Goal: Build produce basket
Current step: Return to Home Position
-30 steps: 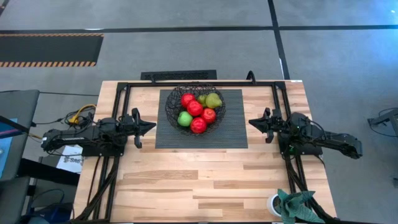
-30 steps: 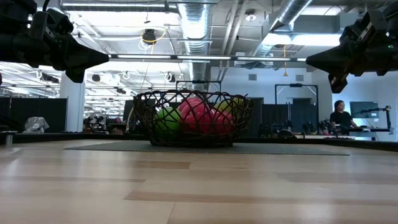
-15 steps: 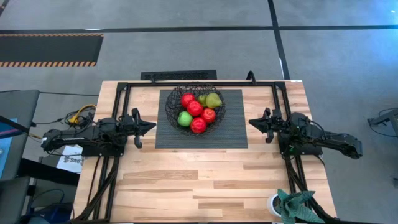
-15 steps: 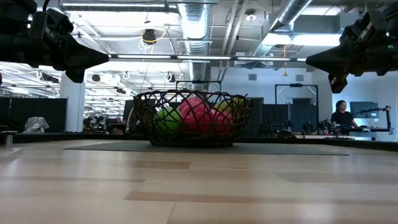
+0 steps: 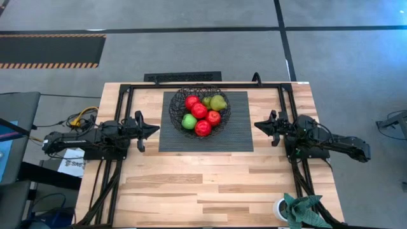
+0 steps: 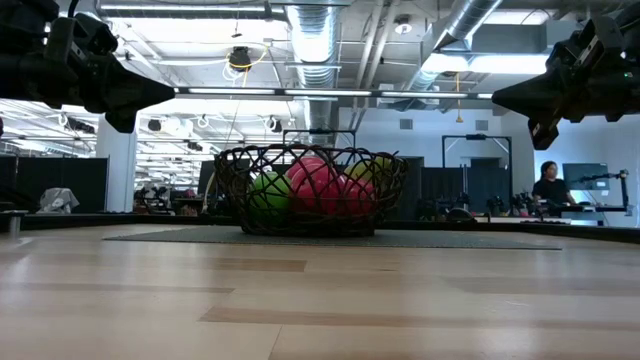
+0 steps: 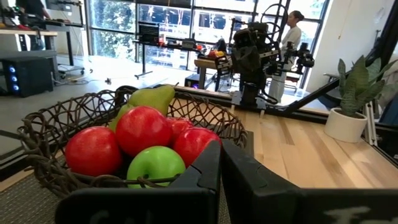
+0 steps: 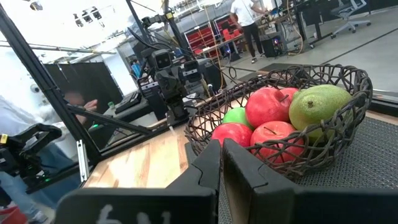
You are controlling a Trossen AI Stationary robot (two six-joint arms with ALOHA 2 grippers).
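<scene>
Produce (image 5: 200, 111) in basket (image 5: 173, 110), mat (image 5: 238, 137) beneath, plant (image 5: 297, 208) at corner

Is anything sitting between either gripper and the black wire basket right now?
Nothing visible does. The left gripper and right gripper hang on either side of the mat, fingers shut, with only bare table and mat between them and the basket. The fruits all lie inside it.

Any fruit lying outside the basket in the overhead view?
No, in the high view all seven fruits sit inside the wire basket, none on the mat or the bare table.
</scene>
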